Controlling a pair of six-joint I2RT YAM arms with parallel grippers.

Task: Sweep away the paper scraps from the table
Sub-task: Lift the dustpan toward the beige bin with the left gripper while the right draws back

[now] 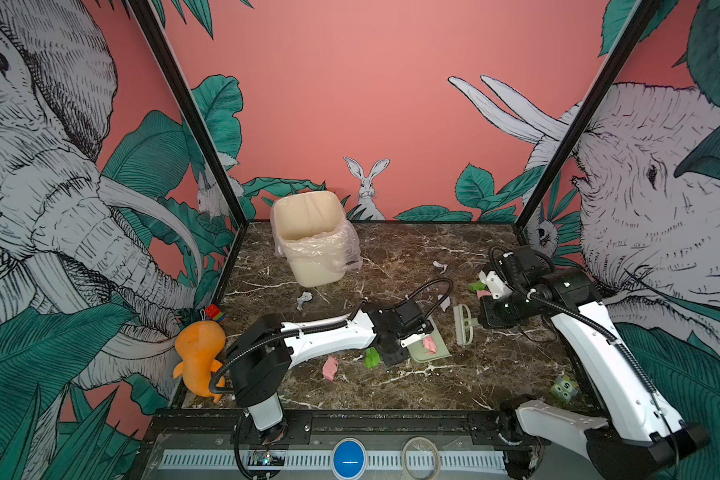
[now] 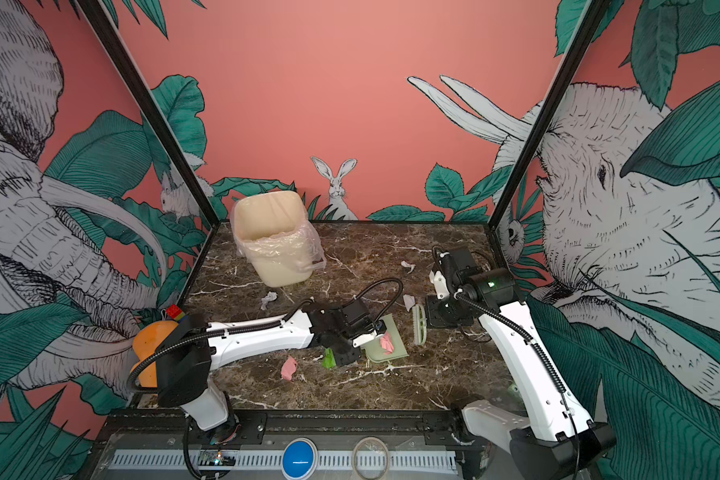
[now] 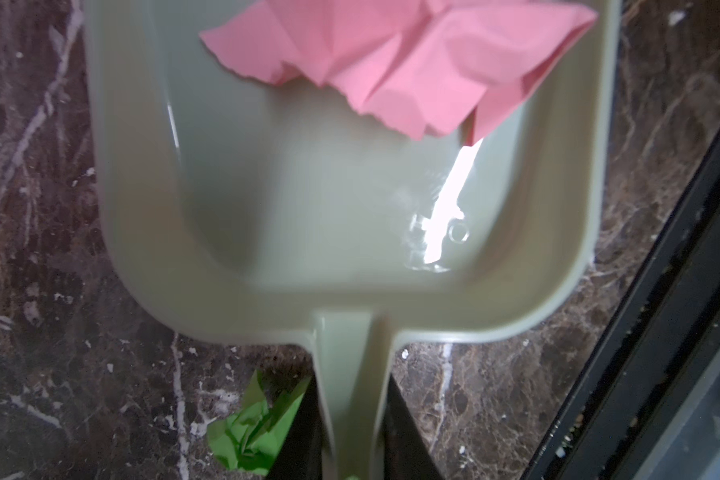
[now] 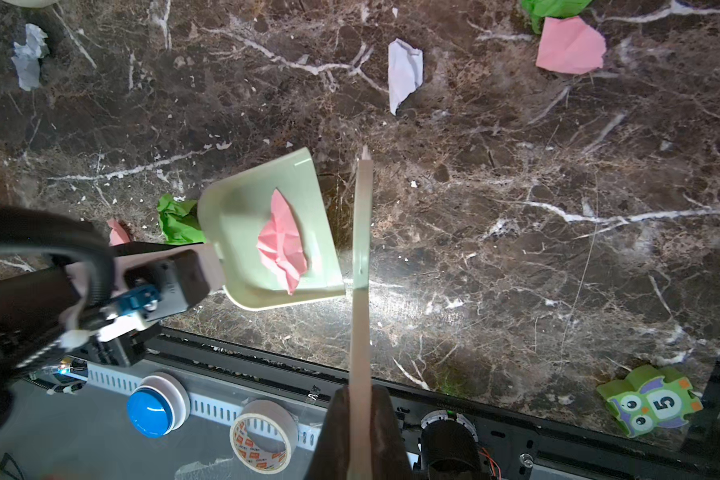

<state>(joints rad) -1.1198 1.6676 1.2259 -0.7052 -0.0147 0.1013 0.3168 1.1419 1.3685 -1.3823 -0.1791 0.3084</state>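
Right wrist view: right gripper (image 4: 360, 399) is fully closed on the brush (image 4: 361, 216) handle, and left gripper (image 3: 352, 390) pinches the dustpan (image 4: 242, 216) handle. One pink scrap (image 4: 283, 245) is aboard. Keep the lip flat on the table (image 4: 516, 208). Sweep the paper scraps (image 1: 330, 368) near the front edge first, then the white scraps (image 4: 404, 70) mid-table.

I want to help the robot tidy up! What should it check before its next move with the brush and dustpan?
1. Left fingers shut on the dustpan handle: ok.
2. Right fingers shut on the brush: ok.
3. One pink scrap lying inside the dustpan: ok.
4. Table free of scraps: not ok; a green scrap, a white scrap and a second pink scrap lie loose.
5. Bin open on top: ok.
6. Bristles touching the table: cannot tell.
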